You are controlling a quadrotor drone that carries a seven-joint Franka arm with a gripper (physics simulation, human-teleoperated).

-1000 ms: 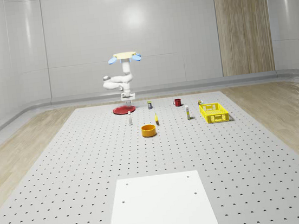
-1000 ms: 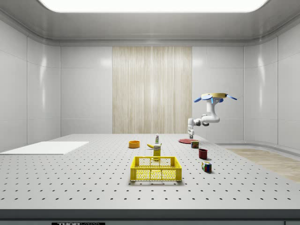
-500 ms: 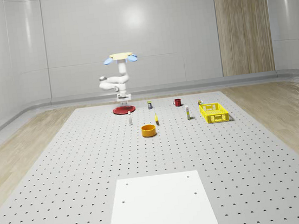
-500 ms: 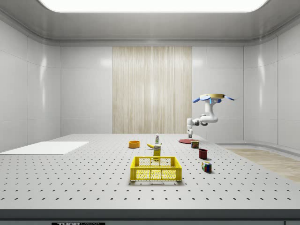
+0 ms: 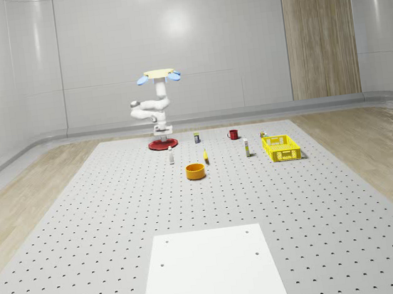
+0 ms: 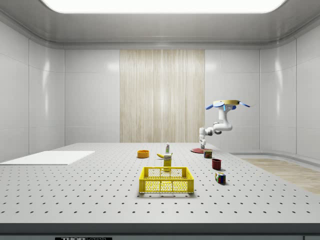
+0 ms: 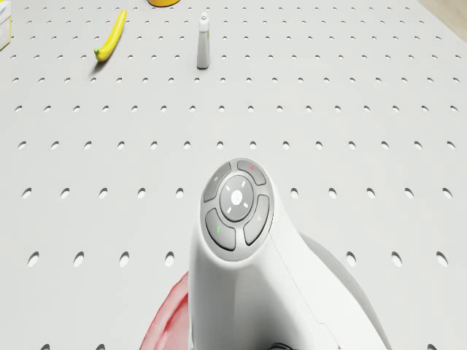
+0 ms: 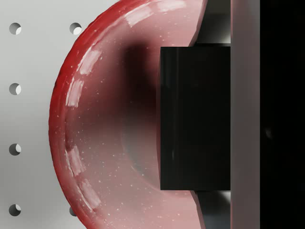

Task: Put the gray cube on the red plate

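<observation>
One gripper (image 5: pixel 164 131) hung just above the red plate (image 5: pixel 155 146), with the drone (image 5: pixel 159 74) hovering over both. How wide it stood could not be told. Close beneath the wrist, a dark block (image 8: pixel 195 117) covered part of the plate's bowl; whether that was the gray cube was unclear. Under the plate lay a gray perforated table (image 5: pixel 84 225), bounded by pale glossy walls and a wood panel (image 5: pixel 318 28).

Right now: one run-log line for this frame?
drone: hovering above red plate | gripper: just above plate | gray cube: likely the dark block at gripper | placement: not confirmed
</observation>
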